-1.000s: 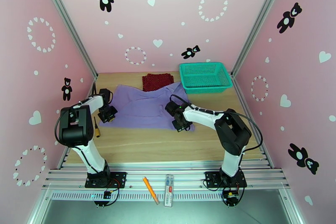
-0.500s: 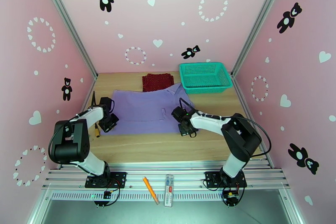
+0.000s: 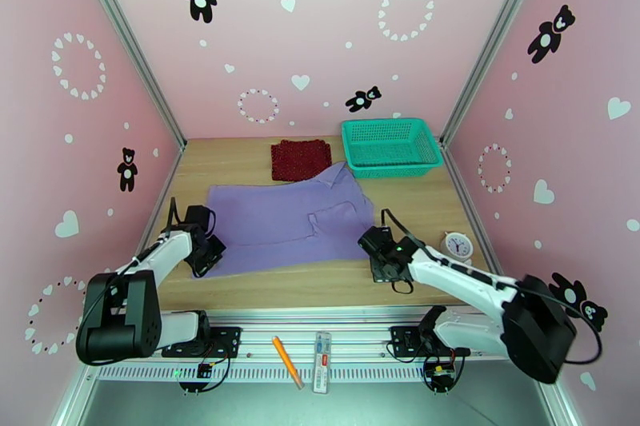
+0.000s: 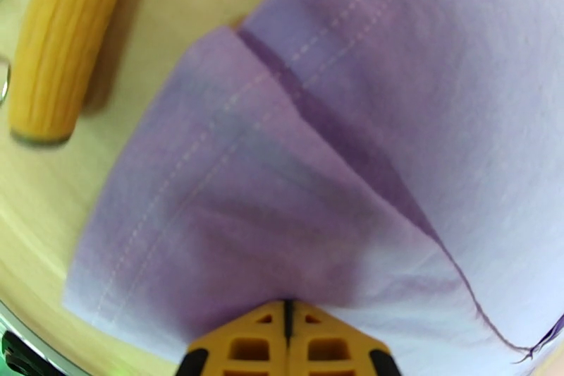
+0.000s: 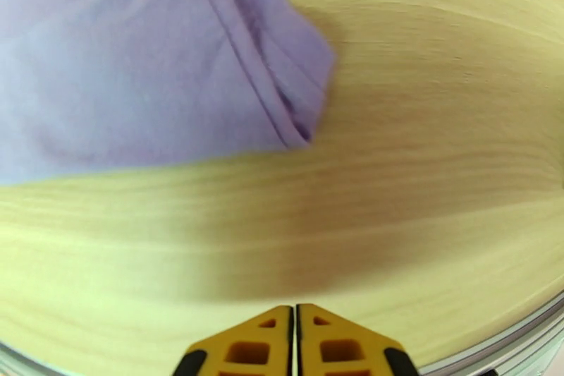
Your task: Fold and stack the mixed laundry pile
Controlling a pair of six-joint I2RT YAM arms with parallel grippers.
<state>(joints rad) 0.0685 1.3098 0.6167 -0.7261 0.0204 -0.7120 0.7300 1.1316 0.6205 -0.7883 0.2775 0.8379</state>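
1. The lavender T-shirt [image 3: 280, 220] lies spread across the middle of the bench [image 3: 320, 285], long axis running left to right, with a bit of it flopped over on the right half. The dark red cloth [image 3: 300, 158] sits as a tidy square at the far edge, close by the shirt's far hem and next to the teal mesh basket [image 3: 358, 154] in the far right corner.
2. The left pincer [image 3: 205, 254] is clenched on the shirt's near left corner. In the wrist view the fabric puckers right into the closed tips. (A wooden tool handle [image 4: 63, 39] lies on the bench just left of that corner.)
3. The right pincer [image 3: 387, 264] is clenched too, but on nothing. It's over bare wood just off the shirt's near right corner, with a small clock [image 3: 458, 244] a little further right.
4. Here's what the next move hangs on: that near right corner lies toward the far edge and to the left of the right pincer, and the right arm is the nearer one to it.
5. My guess is the right side has to open up and catch that corner before any fold happens. Lifting from the left corner alone would probably just skew the shirt.
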